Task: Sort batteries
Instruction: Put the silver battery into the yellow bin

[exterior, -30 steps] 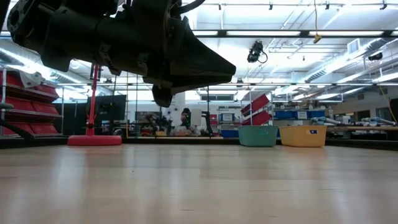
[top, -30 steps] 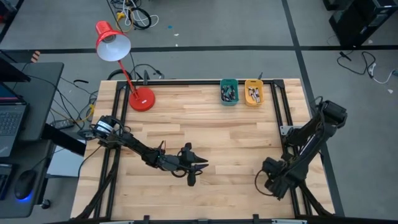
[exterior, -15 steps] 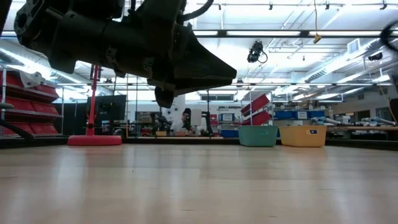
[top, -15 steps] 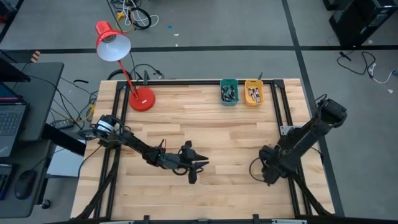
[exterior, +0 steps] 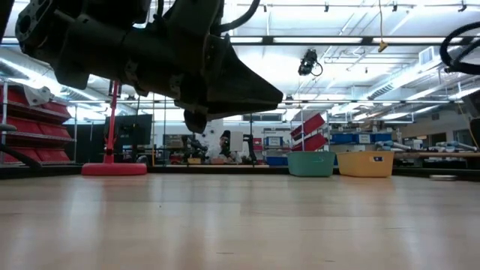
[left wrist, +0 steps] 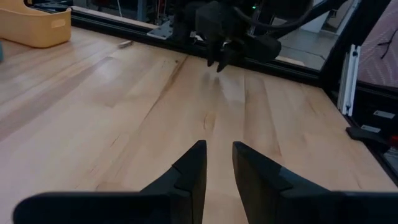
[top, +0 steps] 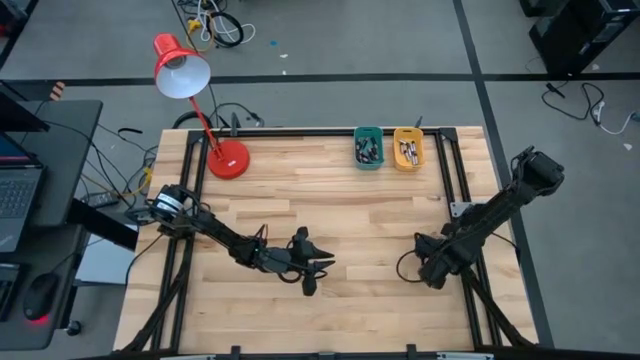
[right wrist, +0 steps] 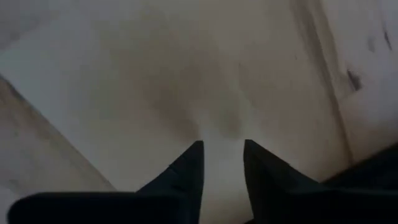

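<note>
**Two bins of batteries at the far edge, both arms low over bare wood**

Two small bins stand side by side at the far edge of the bench [top: 330, 215]: a teal bin [top: 368, 147] and, just beside it, a yellow bin [top: 407, 148]. Each holds a loose heap of batteries [top: 367, 150], small dark cells with pale ends; individual cells are too small to count. From the low camera only the bin walls show, teal [exterior: 310, 163] and yellow [exterior: 364, 163], and one small cell-like object lies on the open wood, right of the yellow bin.

Left arm: reaches across the near half of the bench, its end effector [top: 312, 272] well apart from the bins and hanging close above the surface. In its wrist view the two dark fingers [left wrist: 189, 171] stand a narrow gap apart with nothing between them: released, empty. In the low view this end effector [exterior: 196, 118] fills the upper left, clear of the wood.

Right arm: comes in from the right side, its end effector [top: 428, 270] pointed down at the planks. The wrist view shows its fingertips [right wrist: 189, 163] slightly parted over bare wood, holding nothing.

Surroundings: a red desk lamp [top: 190, 90] has its base on the far left corner; a laptop [top: 18, 190] sits on a side desk beyond the bench's left edge.
</note>
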{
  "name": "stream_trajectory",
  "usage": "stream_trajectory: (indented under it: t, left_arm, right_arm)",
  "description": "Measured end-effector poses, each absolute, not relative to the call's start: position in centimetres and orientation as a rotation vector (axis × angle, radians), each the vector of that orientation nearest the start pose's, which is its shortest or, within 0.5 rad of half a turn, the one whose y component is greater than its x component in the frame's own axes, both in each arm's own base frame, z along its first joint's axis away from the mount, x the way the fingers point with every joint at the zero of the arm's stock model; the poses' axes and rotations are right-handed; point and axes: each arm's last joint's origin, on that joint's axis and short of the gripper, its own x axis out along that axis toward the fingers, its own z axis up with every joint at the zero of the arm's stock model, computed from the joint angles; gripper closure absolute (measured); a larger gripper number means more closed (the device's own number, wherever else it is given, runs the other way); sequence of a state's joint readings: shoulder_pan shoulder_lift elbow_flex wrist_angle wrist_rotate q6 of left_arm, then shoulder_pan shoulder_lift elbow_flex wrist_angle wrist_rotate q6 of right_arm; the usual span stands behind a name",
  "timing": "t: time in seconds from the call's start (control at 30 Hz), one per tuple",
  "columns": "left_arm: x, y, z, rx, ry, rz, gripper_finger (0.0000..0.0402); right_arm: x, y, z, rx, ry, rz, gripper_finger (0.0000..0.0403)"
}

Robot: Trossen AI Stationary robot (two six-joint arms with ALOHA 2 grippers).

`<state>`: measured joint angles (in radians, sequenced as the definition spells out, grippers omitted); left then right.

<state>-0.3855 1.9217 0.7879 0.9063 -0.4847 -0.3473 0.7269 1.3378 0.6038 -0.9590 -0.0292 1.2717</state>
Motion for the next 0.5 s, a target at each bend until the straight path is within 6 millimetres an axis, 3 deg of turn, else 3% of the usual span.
stream_trajectory:
  t: [0.17,0.3,0.5]
  left_arm:
    - [33.9,-12.3,13.5,-0.256,0.173,0.132,0.0310]
    - [33.9,-12.1,13.6,-0.234,0.166,0.150,0.0310]
    - [34.2,-11.3,13.6,-0.201,0.164,0.172,0.0310]
  right_arm:
    - [13.5,11.2,15.5,0.483,1.528,-0.535,0.0329]
    - [15.5,10.8,16.8,0.522,1.454,-0.549,0.0330]
    - [20.3,7.1,19.3,0.482,1.391,-0.526,0.0321]
